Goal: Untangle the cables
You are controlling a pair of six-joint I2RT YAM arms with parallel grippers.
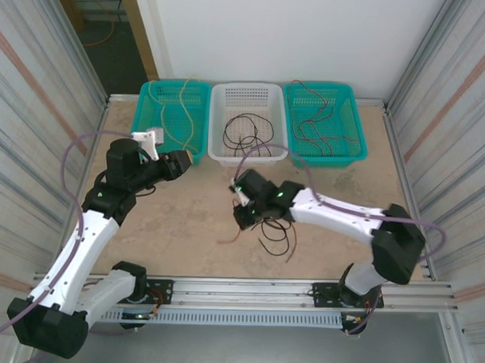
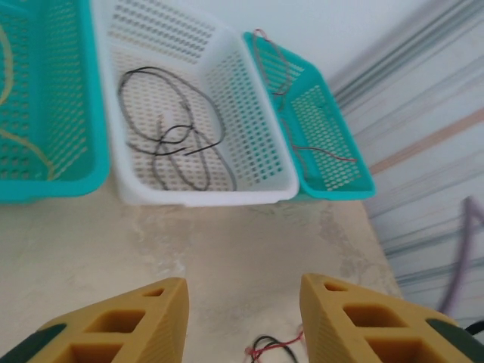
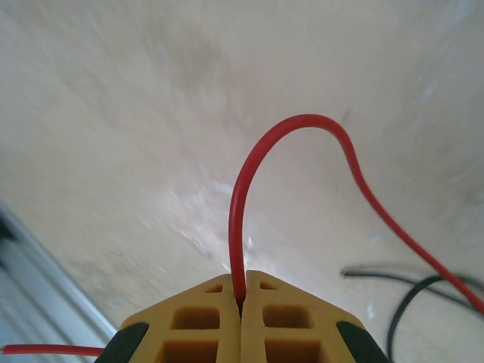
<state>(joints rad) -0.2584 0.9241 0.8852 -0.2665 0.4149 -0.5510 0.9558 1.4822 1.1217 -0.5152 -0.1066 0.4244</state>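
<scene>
Right gripper [image 3: 241,287] clamps the red cable [image 3: 302,118].
It should lift slowly, drawing red clear of the black cable [image 3: 393,321]; left gripper [image 2: 243,295] hangs open, empty.

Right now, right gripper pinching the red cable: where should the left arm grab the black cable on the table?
Take the black cable by the outer arc of its loop, away from the right gripper and red cable. Probably best straight down, fingers across the strand: it lies flat on the table.
</scene>
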